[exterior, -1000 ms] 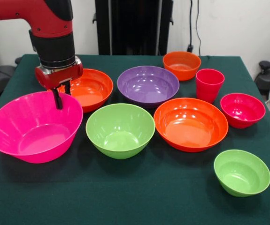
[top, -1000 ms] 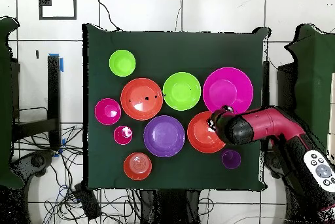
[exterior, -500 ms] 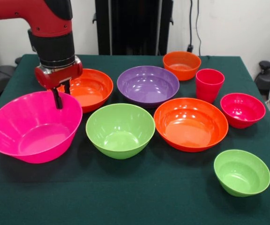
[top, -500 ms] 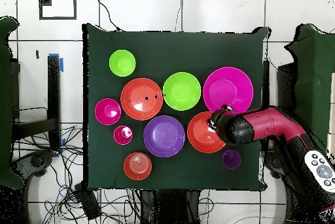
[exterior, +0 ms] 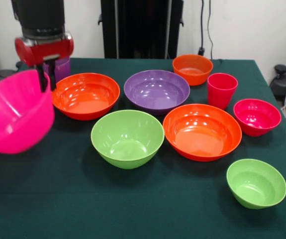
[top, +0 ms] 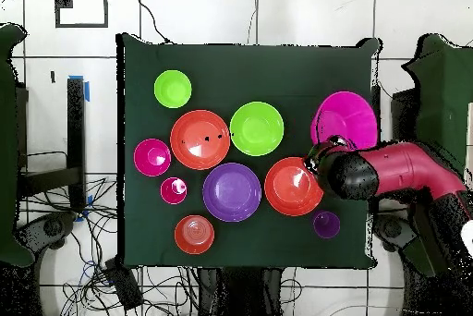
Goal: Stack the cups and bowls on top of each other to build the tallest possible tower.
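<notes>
My gripper [exterior: 47, 75] is shut on the far rim of the big hot pink bowl [exterior: 14, 119] and holds it tilted above the table's left edge. In the overhead view the bowl [top: 349, 115] sits at the right edge, and the arm covers the gripper [top: 318, 153]. The purple cup [exterior: 61, 67] stands just behind the gripper. The red-pink cup [exterior: 222, 89] stands at the right. The orange bowl [exterior: 85, 94], the purple bowl [exterior: 156, 90], the lime green bowl [exterior: 127, 138] and the large orange bowl [exterior: 202, 131] stand apart on the cloth. Nothing is nested.
A small orange bowl [exterior: 192, 68] stands at the back. A red-pink bowl [exterior: 256, 116] and a small lime green bowl [exterior: 256, 182] stand at the right. The green cloth [exterior: 147, 209] covers the table. Cables lie on the floor [top: 55, 238].
The gripper has risen and moved left with the hot pink bowl, lifting it off the cloth and tilting it. The purple cup now shows behind the gripper.
</notes>
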Robot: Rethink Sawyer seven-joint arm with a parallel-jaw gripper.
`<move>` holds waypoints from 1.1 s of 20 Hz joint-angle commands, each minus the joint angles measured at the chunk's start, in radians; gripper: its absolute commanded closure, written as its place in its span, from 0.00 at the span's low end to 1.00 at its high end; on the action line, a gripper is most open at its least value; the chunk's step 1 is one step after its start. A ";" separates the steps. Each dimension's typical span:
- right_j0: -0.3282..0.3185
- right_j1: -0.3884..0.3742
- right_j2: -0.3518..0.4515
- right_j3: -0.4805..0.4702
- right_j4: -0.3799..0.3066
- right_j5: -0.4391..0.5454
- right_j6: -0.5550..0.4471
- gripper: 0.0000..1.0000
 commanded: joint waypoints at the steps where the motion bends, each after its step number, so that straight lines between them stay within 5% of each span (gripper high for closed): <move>1: 0.061 -0.190 0.033 0.057 0.057 0.154 -0.270 1.00; 13: 0.089 -0.287 0.031 0.092 0.086 0.169 -0.240 1.00; 22: 0.172 -0.291 -0.004 0.114 0.074 0.167 -0.163 1.00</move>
